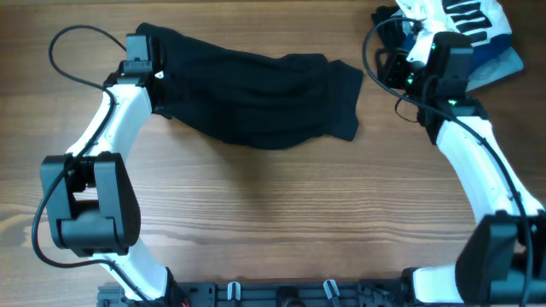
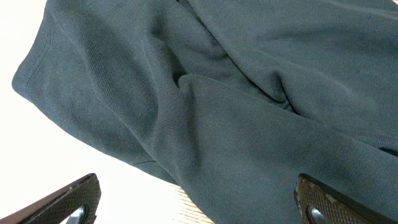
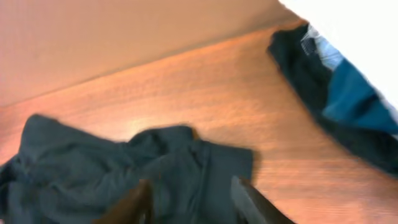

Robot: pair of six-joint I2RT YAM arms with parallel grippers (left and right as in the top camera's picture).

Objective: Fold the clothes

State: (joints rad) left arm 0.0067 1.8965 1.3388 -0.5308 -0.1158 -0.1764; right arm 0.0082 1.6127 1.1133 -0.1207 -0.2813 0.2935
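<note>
No fold is seen: the large, limp black garment (image 1: 256, 98) is found crumpled on the wooden desk (image 1: 281, 222). Nothing is gripped: the left gripper (image 2: 198, 202) is held over its end with jaws spread wide, the right gripper (image 3: 194, 199) with jaws partly parted.

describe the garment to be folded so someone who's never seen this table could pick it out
On the wooden table, look at the far half, left of centre: a large, crumpled black garment lies spread there. Unlike the white striped garment and light-blue denim piece heaped in the far right corner, it is plain black, with no print.
</note>
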